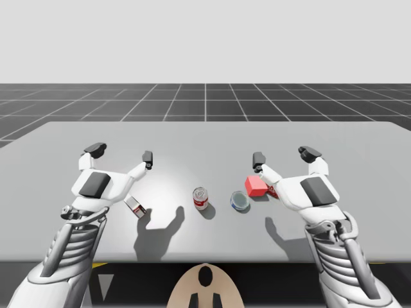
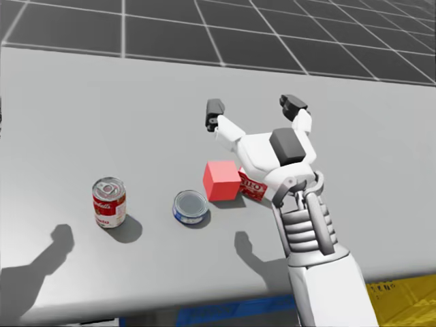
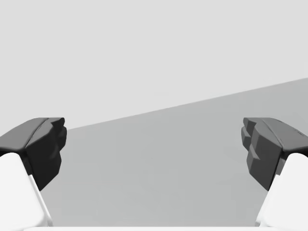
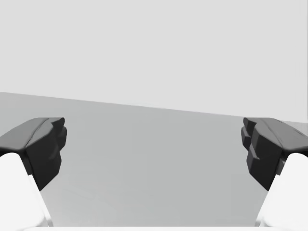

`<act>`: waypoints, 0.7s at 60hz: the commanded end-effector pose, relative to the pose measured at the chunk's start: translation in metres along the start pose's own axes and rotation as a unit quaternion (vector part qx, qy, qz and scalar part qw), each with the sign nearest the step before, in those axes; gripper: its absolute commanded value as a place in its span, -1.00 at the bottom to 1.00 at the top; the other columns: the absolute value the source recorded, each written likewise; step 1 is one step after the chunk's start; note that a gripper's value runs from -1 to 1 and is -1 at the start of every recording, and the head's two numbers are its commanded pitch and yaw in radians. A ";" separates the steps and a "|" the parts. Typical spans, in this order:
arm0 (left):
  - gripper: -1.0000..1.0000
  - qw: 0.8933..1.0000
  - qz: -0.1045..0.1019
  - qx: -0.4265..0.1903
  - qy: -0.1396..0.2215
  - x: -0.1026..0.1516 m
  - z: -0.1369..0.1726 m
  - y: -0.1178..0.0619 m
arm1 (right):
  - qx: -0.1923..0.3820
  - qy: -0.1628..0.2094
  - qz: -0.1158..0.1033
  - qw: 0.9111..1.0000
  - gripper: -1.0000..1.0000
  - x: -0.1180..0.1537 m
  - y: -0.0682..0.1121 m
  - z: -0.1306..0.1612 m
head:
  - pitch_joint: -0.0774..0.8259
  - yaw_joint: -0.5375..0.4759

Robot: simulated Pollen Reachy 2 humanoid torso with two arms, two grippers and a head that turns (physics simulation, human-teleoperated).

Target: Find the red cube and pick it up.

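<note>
While red cube (image 2: 221, 180) sits on counter (image 2: 102, 102) just beside flat blue can (image 2: 190, 206), right gripper (image 2: 253, 107), fingers spread and empty, should descend squarely over cube, clear of that can, before closing on opposite faces.

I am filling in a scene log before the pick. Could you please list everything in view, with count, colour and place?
cube: 1, red, on the table beside my right arm
red box: 1, red, right next to the cube, partly under my right arm
tin: 1, blue with a silver top, flat, between the can and the cube
can: 1, red and white, upright, near the table's middle
white box: 1, white with some red, beside my left arm
table: 1, grey, under everything
left gripper: 1, white with black fingertips, open, above the table
right gripper: 1, same colours, open, just beyond the cube
</note>
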 end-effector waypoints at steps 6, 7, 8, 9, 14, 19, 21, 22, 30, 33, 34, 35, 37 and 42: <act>-1.00 1.000 0.006 -0.003 0.001 0.001 0.000 0.000 | 0.001 0.002 -0.007 1.000 -1.00 -0.001 0.002 0.000 | 0.58 -0.53; -1.00 1.000 0.006 -0.003 0.001 0.001 0.001 0.000 | 0.002 0.001 -0.008 1.000 -1.00 -0.001 0.002 0.000 | 0.58 -0.53; -1.00 1.000 0.006 -0.003 0.001 0.001 0.001 0.000 | 0.002 0.001 -0.008 1.000 -1.00 -0.001 0.002 0.000 | 0.58 -0.53; -1.00 1.000 0.007 -0.003 0.001 0.001 0.001 0.000 | 0.003 0.001 -0.009 1.000 -1.00 -0.001 0.003 0.001 | 0.57 -0.53; -1.00 1.000 0.008 -0.003 0.001 0.001 0.001 0.000 | -0.004 0.010 -0.022 1.000 -1.00 0.006 0.006 0.007 | 0.56 -0.52; -1.00 1.000 0.013 -0.006 0.002 0.001 0.001 0.000 | -0.008 0.009 -0.019 1.000 -1.00 0.009 0.012 0.020 | 0.55 -0.52; -1.00 1.000 0.016 -0.008 0.003 0.001 0.001 0.000 | -0.008 0.013 -0.020 1.000 -1.00 0.009 0.014 0.025 | 0.56 -0.52; -1.00 1.000 0.017 -0.008 0.003 0.001 0.001 0.000 | -0.006 0.015 -0.022 1.000 -1.00 0.009 0.015 0.027 | 0.56 -0.52; -1.00 1.000 0.020 -0.011 0.004 0.001 0.001 0.000 | -0.007 0.024 -0.047 0.999 -1.00 0.006 0.030 0.048 | 0.56 -0.53; -1.00 1.000 0.021 -0.012 0.004 0.001 0.001 0.000 | -0.006 0.026 -0.053 0.998 -1.00 0.005 0.035 0.059 | 0.57 -0.54; -1.00 1.000 0.021 -0.012 0.004 0.001 0.001 0.000 | -0.005 0.027 -0.054 0.998 -1.00 0.005 0.035 0.061 | 0.57 -0.54; -1.00 1.000 0.022 -0.012 0.004 0.001 0.001 0.000 | -0.001 0.030 -0.056 0.998 -1.00 0.004 0.037 0.068 | 0.57 -0.53; -1.00 1.000 0.022 -0.013 0.004 0.001 0.001 0.000 | 0.001 0.033 -0.057 0.998 -1.00 0.002 0.038 0.072 | 0.57 -0.53; -1.00 1.000 0.024 -0.014 0.005 0.001 0.001 0.000 | 0.015 0.054 -0.081 0.995 -1.00 -0.007 0.042 0.086 | 0.58 -0.52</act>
